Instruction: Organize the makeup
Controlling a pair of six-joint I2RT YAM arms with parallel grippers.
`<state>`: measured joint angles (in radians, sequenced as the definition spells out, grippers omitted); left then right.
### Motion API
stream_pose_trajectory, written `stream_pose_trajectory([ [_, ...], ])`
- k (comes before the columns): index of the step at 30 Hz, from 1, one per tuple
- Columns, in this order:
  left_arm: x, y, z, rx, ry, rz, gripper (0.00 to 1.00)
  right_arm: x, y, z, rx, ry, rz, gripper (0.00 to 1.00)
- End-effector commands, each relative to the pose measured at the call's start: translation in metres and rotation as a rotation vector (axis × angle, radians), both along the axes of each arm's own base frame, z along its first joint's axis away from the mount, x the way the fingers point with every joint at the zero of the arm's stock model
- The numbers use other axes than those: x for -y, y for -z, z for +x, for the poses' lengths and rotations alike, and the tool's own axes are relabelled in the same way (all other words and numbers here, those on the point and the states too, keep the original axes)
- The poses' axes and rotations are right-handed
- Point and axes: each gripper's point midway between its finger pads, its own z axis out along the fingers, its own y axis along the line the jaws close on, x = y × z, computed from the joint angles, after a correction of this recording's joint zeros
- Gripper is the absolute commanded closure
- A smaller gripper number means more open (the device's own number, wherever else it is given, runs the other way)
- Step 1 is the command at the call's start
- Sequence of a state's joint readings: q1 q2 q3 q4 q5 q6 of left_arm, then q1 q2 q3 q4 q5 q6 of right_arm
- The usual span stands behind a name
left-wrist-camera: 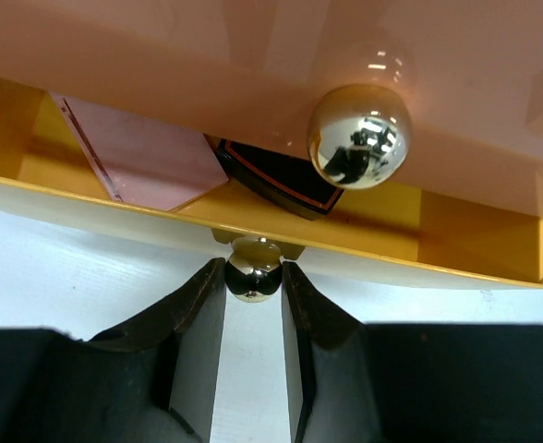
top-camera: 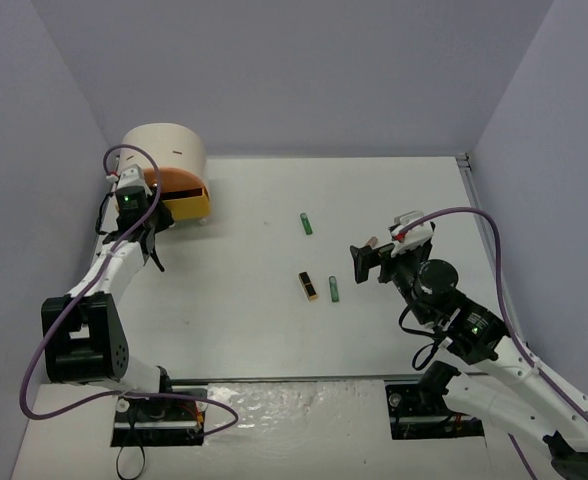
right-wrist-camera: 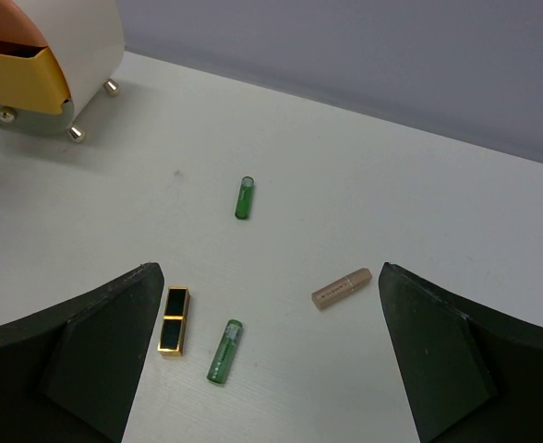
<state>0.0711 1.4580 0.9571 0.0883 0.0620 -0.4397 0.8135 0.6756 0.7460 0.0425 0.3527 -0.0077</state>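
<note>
Centrally, open white table [top-camera: 254, 330] separates the cream drum box [top-camera: 164, 150], against the far-left wall, from loose makeup: farther green tube [right-wrist-camera: 244, 197], nearer green tube [right-wrist-camera: 224, 351], gold-black tube [right-wrist-camera: 174, 319], beige tube [right-wrist-camera: 342, 288]. Left gripper [left-wrist-camera: 253, 277], arm stretched forward, clamps the chrome knob [left-wrist-camera: 253, 281] of the yellow drawer [left-wrist-camera: 114, 217]; pink square compact [left-wrist-camera: 147, 157] and black compact [left-wrist-camera: 281, 180] lie inside. Right gripper [right-wrist-camera: 270, 272] hovers near the tubes, jaws wide apart.

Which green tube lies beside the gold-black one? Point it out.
The nearer green tube, just right of the gold-black tube; the other green tube lies alone, farther back.
</note>
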Motion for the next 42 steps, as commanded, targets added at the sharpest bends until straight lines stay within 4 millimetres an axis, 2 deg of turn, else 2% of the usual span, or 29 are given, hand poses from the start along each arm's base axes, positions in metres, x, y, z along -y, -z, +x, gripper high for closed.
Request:
stream_pose_trajectory([
  [1, 0.000, -0.082, 0.037, 0.269, -0.011, -0.004, 1.00, -0.002, -0.018, 0.006, 0.058, 0.021, 0.038, 0.00],
  [9, -0.002, -0.091, 0.046, 0.299, -0.015, 0.003, 1.00, -0.002, -0.017, 0.006, 0.057, 0.019, 0.037, 0.00],
  [26, -0.004, -0.082, 0.059, 0.297, -0.011, 0.017, 0.96, -0.004, -0.014, 0.008, 0.050, 0.016, 0.026, 0.00],
  [35, -0.004, -0.073, 0.059, 0.286, -0.014, 0.020, 0.76, -0.005, -0.013, 0.008, 0.048, 0.015, 0.022, 0.00],
  [42, -0.005, -0.079, 0.052, 0.288, -0.011, 0.033, 0.63, -0.005, -0.014, 0.007, 0.050, 0.012, 0.024, 0.00],
])
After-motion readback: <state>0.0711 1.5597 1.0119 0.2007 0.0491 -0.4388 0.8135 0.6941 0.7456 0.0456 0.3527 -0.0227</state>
